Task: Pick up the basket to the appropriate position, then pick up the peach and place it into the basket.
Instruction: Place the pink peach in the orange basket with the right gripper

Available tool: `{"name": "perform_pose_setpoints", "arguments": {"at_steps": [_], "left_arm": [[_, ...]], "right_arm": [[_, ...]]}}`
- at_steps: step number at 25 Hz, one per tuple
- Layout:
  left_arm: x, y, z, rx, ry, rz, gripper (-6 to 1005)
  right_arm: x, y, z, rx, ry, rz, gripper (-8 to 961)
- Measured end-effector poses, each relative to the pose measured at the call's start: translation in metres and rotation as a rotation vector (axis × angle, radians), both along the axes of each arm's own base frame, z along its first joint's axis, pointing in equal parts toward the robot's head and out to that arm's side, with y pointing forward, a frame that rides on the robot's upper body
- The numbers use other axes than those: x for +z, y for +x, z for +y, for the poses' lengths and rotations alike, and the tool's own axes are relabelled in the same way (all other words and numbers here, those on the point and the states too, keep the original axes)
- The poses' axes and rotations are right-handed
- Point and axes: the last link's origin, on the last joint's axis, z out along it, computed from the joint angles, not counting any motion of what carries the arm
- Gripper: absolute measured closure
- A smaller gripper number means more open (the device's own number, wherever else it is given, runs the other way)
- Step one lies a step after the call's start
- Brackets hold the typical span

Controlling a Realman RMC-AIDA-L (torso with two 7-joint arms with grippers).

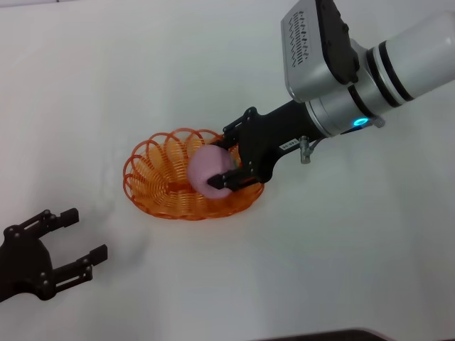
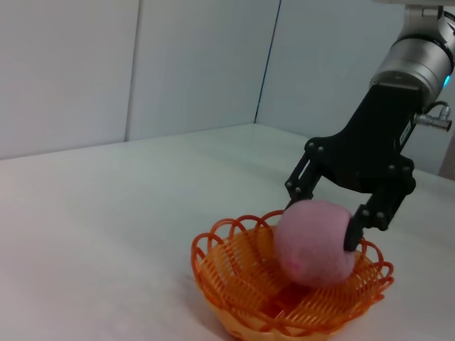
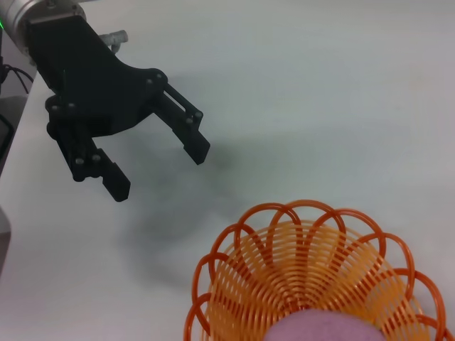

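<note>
Nearest the head camera, at the lower left, the left tool [image 1: 77, 238] hangs just above the white bench [image 1: 341, 270], its two black fingers spread wide with nothing between them. It sits well apart from the basket; the right wrist view also shows it open over the bare bench surface [image 3: 160, 170].

Further right, near the middle of the bench, the orange basket [image 1: 153, 177] rests flat, its scalloped rim of looped wire facing up. The peach [image 1: 210, 172] is inside the basket's outline, on the side toward the right arm, and sits low over the slatted centre; whether it touches the bottom cannot be told.

Right of that, the right tool [image 1: 229, 165] reaches in over the rim from the upper right, its fingers [image 2: 353, 234] opening on either side of the peach.
</note>
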Motion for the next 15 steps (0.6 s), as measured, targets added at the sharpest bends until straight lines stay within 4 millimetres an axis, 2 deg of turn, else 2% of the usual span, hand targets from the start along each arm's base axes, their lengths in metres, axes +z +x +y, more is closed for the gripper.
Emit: {"name": "perform_pose_setpoints", "arguments": {"at_steps": [3,5,11,15], "left_arm": [[0.0,0.0,0.0,0.0,0.001,0.0,186],[0.0,0.0,0.0,0.0,0.001,-0.001,186],[0.001,0.001,0.0,-0.005,0.003,-0.009,186],[0.001,0.001,0.0,-0.005,0.004,-0.01,186]], "right_arm": [[0.0,0.0,0.0,0.0,0.002,0.001,484],[0.0,-0.001,0.001,0.0,0.003,0.003,273],[0.001,-0.003,0.002,0.006,0.011,0.014,48],[0.01,-0.004,0.004,-0.014,0.038,0.095,6]]}}
